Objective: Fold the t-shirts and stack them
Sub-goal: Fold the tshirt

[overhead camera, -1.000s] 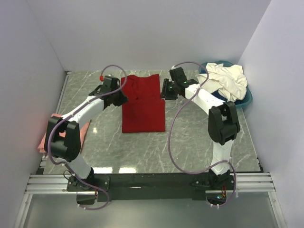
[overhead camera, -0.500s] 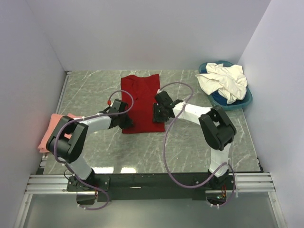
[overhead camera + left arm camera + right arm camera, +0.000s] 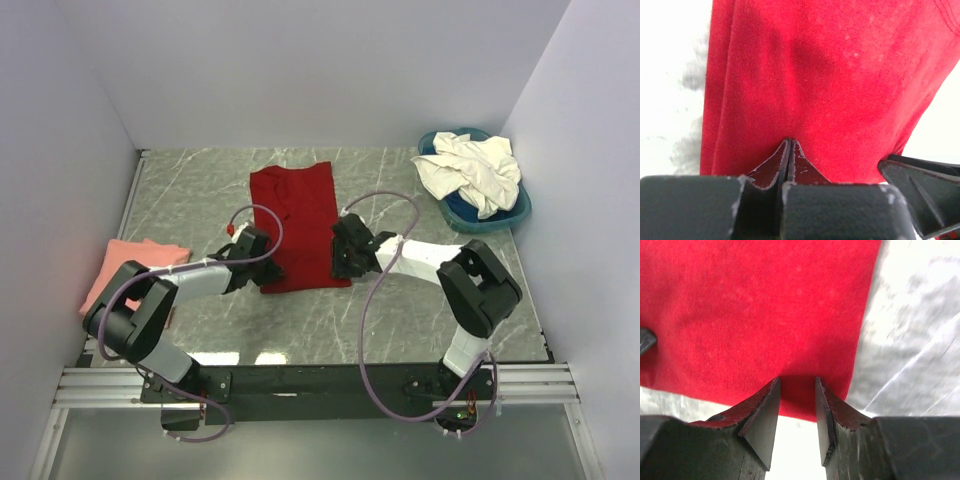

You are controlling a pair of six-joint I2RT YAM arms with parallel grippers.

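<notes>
Left end effector (image 3: 788,146) is pinched shut on the near hem of the red t-shirt (image 3: 295,220) on the bench (image 3: 420,310), right end effector (image 3: 796,392) narrowly parted over its other near corner; soft, limp cloth, probably best held by both hem corners.

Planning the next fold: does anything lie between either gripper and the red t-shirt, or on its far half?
Nothing visible does. The left gripper, jaws closed, and the right gripper, jaws apart, both sit at the near hem of the deep red cloth t-shirt, whose far half lies bare.
</notes>
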